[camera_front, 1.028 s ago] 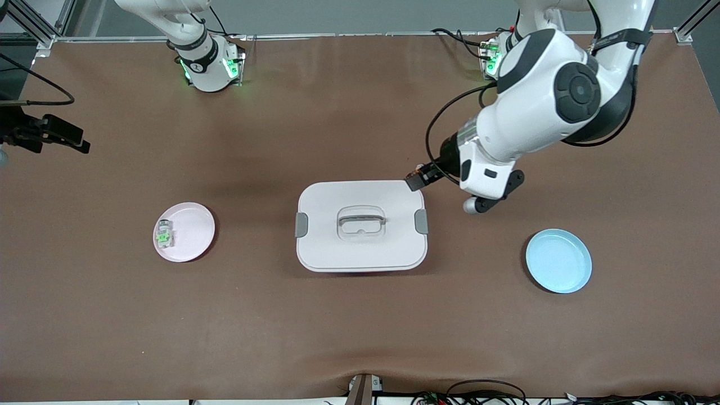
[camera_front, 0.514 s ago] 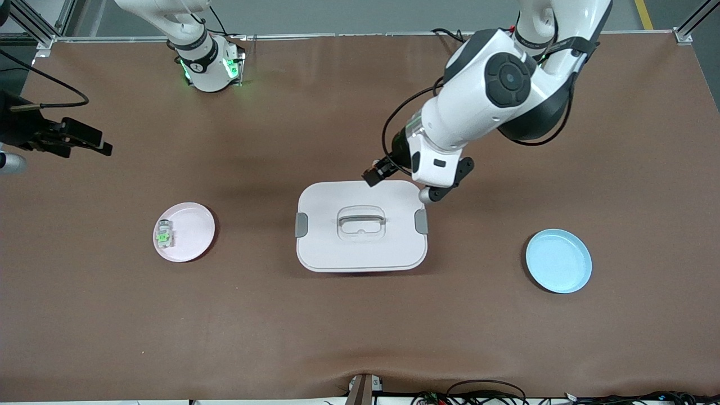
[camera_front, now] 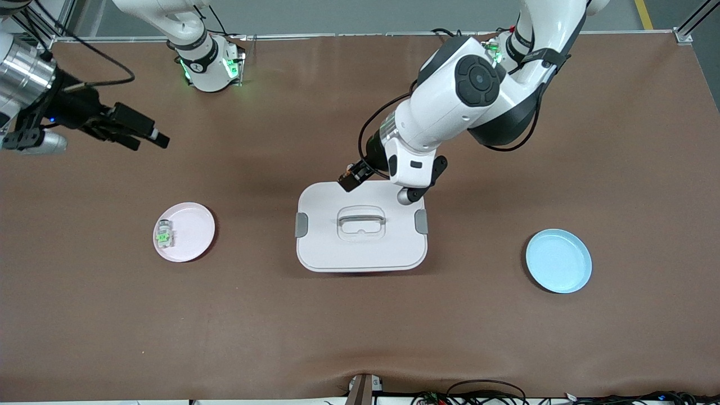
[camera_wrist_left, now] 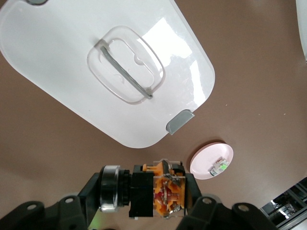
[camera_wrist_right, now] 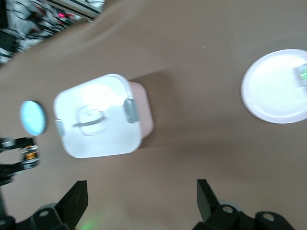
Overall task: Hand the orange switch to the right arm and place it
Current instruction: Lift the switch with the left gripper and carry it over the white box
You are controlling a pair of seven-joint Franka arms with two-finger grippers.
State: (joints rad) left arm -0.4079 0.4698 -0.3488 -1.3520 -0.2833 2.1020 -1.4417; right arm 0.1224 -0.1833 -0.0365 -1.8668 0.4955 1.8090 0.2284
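Observation:
My left gripper (camera_front: 352, 179) is shut on the orange switch (camera_wrist_left: 160, 190), a small black block with an orange middle. It holds the switch in the air over the edge of the white lidded box (camera_front: 361, 225) that lies toward the robot bases. The switch also shows in the right wrist view (camera_wrist_right: 29, 155). My right gripper (camera_front: 147, 135) is open and empty, up in the air over bare table at the right arm's end; its two fingers (camera_wrist_right: 76, 198) stand wide apart.
A pink plate (camera_front: 194, 233) holds a pale switch with a green part (camera_front: 163, 234) toward the right arm's end. A light blue plate (camera_front: 558, 260) lies toward the left arm's end. The white box has a handle (camera_front: 360, 220) and grey side clips.
My left gripper has carried the orange switch from the box's corner toward the right arm's end, along the box's edge. My right gripper has swung in over the table toward the middle.

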